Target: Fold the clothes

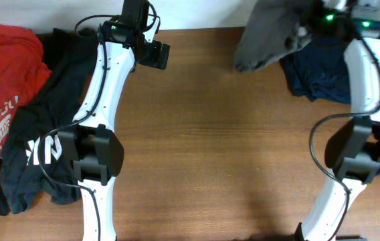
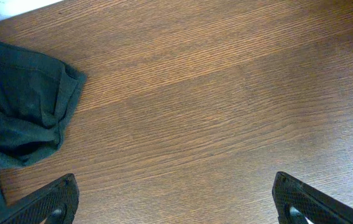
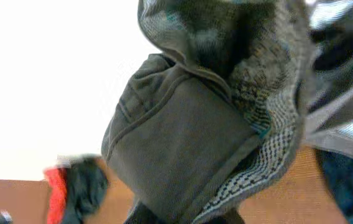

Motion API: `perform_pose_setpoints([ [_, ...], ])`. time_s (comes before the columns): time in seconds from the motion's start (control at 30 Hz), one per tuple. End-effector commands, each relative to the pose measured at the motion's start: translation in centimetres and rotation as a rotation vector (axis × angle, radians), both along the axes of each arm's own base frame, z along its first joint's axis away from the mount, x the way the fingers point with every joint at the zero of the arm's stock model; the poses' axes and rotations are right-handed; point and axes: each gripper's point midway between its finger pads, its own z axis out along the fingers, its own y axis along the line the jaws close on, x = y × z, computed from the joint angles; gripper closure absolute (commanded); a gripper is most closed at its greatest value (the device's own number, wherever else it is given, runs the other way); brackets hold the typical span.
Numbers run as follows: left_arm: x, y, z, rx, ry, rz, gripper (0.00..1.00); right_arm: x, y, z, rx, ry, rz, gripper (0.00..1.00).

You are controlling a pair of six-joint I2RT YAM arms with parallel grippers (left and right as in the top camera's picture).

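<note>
Left-wrist view: the left fingers (image 2: 49, 202) stood wide apart over bare surface (image 2: 214, 106), with a black tee (image 2: 21, 106) sleeve off to their left.

Right-wrist view: the right fingers (image 3: 140, 219), largely hidden, were clamped on the grey shorts (image 3: 176, 143), which hung bunched with the waistband lining showing.

Overhead view: the shorts were held aloft at the far right edge, above the navy garment (image 1: 320, 73), their bulk trailing leftward. The left fingers lay well apart from them, so the right arm was nearer.

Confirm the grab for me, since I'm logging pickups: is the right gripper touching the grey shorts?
Touching. In the right wrist view the shorts bunch up out of the shut right gripper; overhead, they hang from it.
</note>
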Motion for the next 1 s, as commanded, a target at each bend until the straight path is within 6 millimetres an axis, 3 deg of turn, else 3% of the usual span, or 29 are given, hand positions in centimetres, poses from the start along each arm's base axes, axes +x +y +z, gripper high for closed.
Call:
perform_pose_setpoints([
  [0.0,0.1,0.4,2.8,0.008,-0.061,-0.005,0.01,-0.1,-3.1,4.5,0.079,-0.062,-0.130,0.96],
  [0.37,0.1,0.4,2.9,0.008,-0.062,-0.005,0.01,1.3,-10.8,7.2,0.001,-0.196,-0.433,0.96],
  [0.53,0.1,0.4,2.9,0.008,-0.062,-0.004,0.01,0.8,-13.6,6.3,-0.012,-0.153,-0.597,0.96],
  [0.73,0.1,0.4,2.9,0.008,-0.062,-0.004,0.01,1.0,-15.9,4.8,-0.069,-0.140,-0.719,0.96],
  [0.97,0.1,0.5,2.9,0.014,-0.063,-0.001,0.01,2.1,-17.3,4.8,-0.076,-0.203,-0.746,0.96],
])
